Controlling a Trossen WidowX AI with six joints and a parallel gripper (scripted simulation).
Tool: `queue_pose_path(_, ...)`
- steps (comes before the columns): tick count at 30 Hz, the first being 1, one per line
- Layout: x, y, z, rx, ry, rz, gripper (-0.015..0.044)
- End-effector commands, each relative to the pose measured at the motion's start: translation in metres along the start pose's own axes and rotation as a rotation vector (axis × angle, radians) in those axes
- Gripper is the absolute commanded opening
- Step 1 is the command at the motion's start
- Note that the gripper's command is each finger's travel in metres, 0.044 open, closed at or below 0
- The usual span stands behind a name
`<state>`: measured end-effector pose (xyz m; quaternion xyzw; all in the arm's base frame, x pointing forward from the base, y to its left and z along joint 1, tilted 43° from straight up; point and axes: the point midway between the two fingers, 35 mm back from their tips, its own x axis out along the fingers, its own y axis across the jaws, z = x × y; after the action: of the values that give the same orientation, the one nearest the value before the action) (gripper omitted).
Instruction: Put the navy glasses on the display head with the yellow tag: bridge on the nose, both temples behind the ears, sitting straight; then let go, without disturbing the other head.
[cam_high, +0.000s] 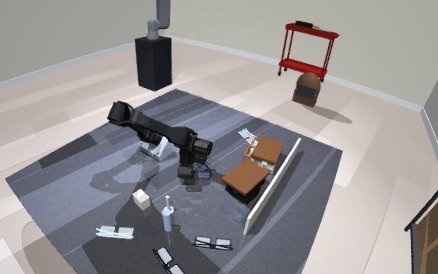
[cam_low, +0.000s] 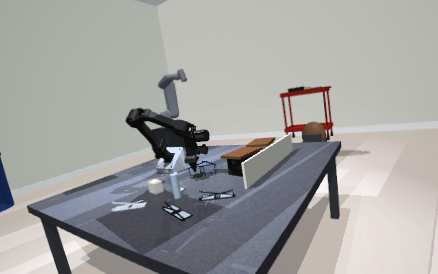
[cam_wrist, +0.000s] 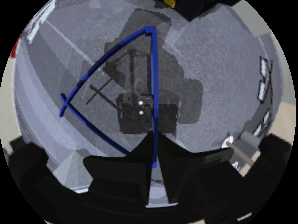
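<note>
Pale walls and light plank flooring surround the dark tabletop, where the robot's pincer is clamped on the navy glasses. They are near the arm's base, short of the brown-topped boxes. The tips pinch one end of the front frame, and the temples reach away from it and cross near their far ends, presumably so the lenses and temples stay free for seating. Whether the glasses touch the surface is hard to judge from these angles. A yellow patch, probably the tag, can be made out on the black brown-topped box, so that is likely the target head, though no nose can be made out. A straight lift probably comes next; an off-centre grip might let the frame swing or tilt.
</note>
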<state>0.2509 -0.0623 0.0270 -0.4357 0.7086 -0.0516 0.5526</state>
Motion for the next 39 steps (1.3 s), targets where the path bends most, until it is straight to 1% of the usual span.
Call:
queue_pose_path(1,-0.018,-0.001,0.005,0.009,-0.014,0.002,0.0)
queue_pose_path(15,-0.095,0.0,0.005,0.008,-0.008,0.0,0.0)
queue_pose_path(23,-0.096,-0.009,0.002,0.063,-0.011,0.006,0.0)
queue_pose_path(39,-0.094,-0.089,-0.046,0.531,-0.024,0.033,0.0)
